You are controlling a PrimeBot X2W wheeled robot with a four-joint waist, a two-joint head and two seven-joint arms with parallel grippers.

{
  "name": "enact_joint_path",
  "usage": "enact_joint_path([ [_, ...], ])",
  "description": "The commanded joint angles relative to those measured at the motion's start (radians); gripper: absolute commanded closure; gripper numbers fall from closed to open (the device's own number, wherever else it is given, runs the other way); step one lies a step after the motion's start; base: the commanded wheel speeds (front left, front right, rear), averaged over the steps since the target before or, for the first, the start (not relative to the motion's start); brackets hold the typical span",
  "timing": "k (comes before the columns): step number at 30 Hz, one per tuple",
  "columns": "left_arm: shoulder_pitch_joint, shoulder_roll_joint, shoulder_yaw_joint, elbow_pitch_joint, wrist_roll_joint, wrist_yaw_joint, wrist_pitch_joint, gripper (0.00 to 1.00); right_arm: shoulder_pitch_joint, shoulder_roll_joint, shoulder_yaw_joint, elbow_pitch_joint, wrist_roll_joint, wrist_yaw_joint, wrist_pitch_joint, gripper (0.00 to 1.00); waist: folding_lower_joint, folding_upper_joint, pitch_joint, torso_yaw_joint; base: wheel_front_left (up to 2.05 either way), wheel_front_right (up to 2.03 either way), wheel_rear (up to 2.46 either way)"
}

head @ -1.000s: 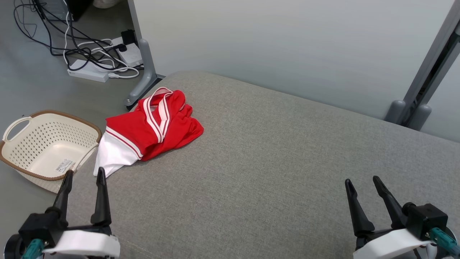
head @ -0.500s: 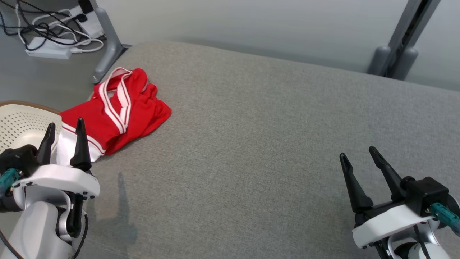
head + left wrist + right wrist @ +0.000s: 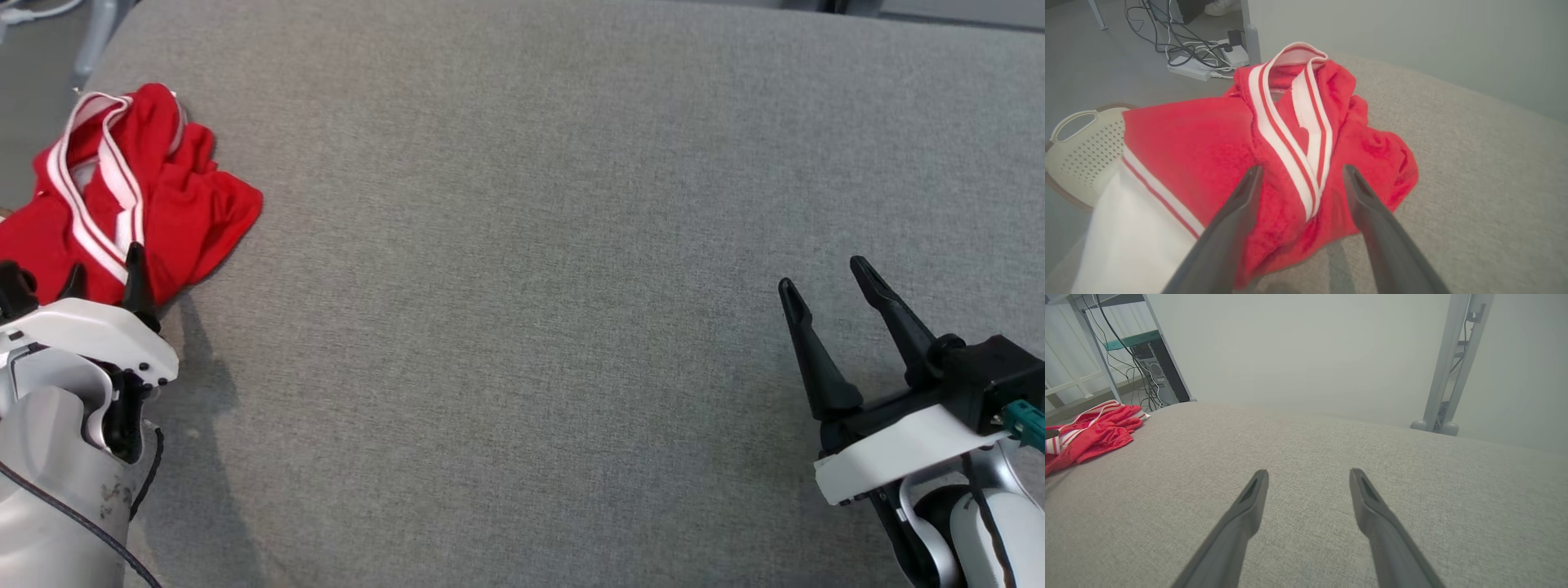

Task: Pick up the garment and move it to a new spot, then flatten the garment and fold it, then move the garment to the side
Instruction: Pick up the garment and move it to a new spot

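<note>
1. The crumpled red garment (image 3: 163,196) with white-and-red striped trim and a white panel is seen bunched up at the far left corner of the grey fabric-covered bench (image 3: 522,245).
2. In the left wrist view, the garment (image 3: 1208,143) is shown with its striped neckband uppermost and its white panel lying toward the bench's left edge.
3. The left gripper (image 3: 102,273) is held with its two dark fingers spread apart and nothing is grasped. Its tips (image 3: 1302,171) are placed either side of the striped band. Contact with the cloth cannot be judged.
4. The right gripper (image 3: 823,278) is likewise held apart and empty over bare bench fabric (image 3: 1306,437) toward the right side, well apart from the garment (image 3: 1090,435).
5. A cream perforated plastic basket (image 3: 1077,151) is seen on the floor just beyond the bench's left edge.
6. A white power strip with tangled black and white cables (image 3: 1192,69) is seen on the floor past the far left corner.
</note>
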Motion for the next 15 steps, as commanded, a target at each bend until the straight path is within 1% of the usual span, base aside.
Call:
enact_joint_path([
  [1,-0.024,0.008,0.002,0.02,-0.003,-0.008,0.004,0.0,-0.014,-0.008,-0.002,-0.007,0.001,0.0,0.004,0.0,0.0,0.0,0.037,-0.027,0.0,0.0,0.0],
  [3,-0.049,0.014,0.004,0.074,-0.008,-0.006,0.009,0.0,-0.022,-0.013,-0.003,-0.011,0.002,0.0,0.005,0.0,0.0,0.0,0.055,-0.033,0.0,0.0,0.0],
  [7,-0.092,0.018,0.003,0.156,-0.014,-0.021,0.017,0.0,-0.036,-0.024,-0.006,-0.014,0.005,0.0,0.004,0.0,0.0,0.0,0.076,-0.042,0.0,0.0,0.0],
  [8,-0.1,0.02,0.002,0.168,-0.015,-0.027,0.007,0.36,-0.037,-0.025,-0.007,-0.015,0.005,0.0,0.004,0.0,0.0,0.0,0.078,-0.042,0.0,0.0,0.0],
  [9,-0.108,0.024,0.003,0.176,-0.016,-0.03,-0.006,0.96,-0.037,-0.026,-0.009,-0.015,0.005,0.0,0.004,0.0,0.0,0.0,0.079,-0.043,0.0,0.0,0.0],
  [10,-0.113,0.025,0.002,0.185,-0.017,-0.036,-0.016,1.0,-0.037,-0.025,-0.01,-0.014,0.005,0.0,0.003,0.0,0.0,0.0,0.08,-0.043,0.0,0.0,0.0],
  [15,-0.129,0.04,0.01,0.188,-0.02,-0.061,-0.084,1.0,-0.037,-0.013,-0.016,-0.001,0.003,0.0,-0.015,0.0,0.0,0.0,0.061,-0.039,0.0,0.0,0.0],
])
